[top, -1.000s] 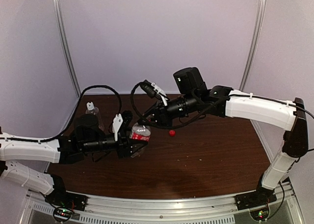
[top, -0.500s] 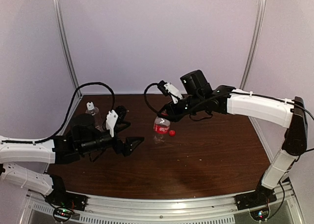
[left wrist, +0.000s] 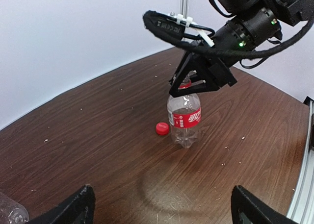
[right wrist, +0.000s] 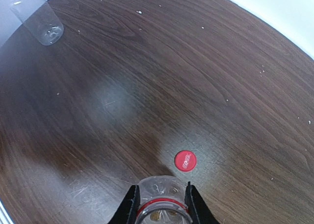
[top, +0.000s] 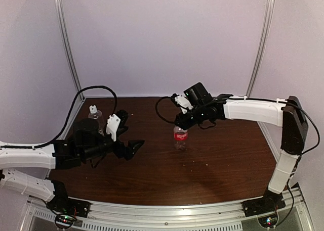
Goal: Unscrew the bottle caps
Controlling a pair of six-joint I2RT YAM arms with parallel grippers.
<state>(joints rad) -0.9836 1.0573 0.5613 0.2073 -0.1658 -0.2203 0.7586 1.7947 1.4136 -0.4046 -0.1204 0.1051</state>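
Observation:
The shorter bottle (top: 180, 138) with its red label band is held just above the table's middle, its neck open. My right gripper (right wrist: 162, 207) is shut on its neck from above, one finger on each side; the left wrist view shows the right gripper (left wrist: 196, 79) over the bottle (left wrist: 185, 121). The red cap (left wrist: 162, 128) lies loose on the wood right beside the bottle, and the right wrist view shows the red cap (right wrist: 185, 160) just past it. My left gripper (top: 129, 135) hangs open and empty, well left of the bottle. The taller bottle (top: 94, 114) still wears its white cap (top: 93, 108) at the far left.
A black cable (top: 101, 89) loops over the back left of the brown table (top: 223, 160). Another cable (left wrist: 196, 35) curls around the right wrist. Metal posts (top: 68, 44) and pale walls close in the back. Small crumbs dot the wood.
My left gripper opened, let go of the red-label bottle and drew back left. My right gripper carried the bottle to the right and is lowering it beside the red cap.

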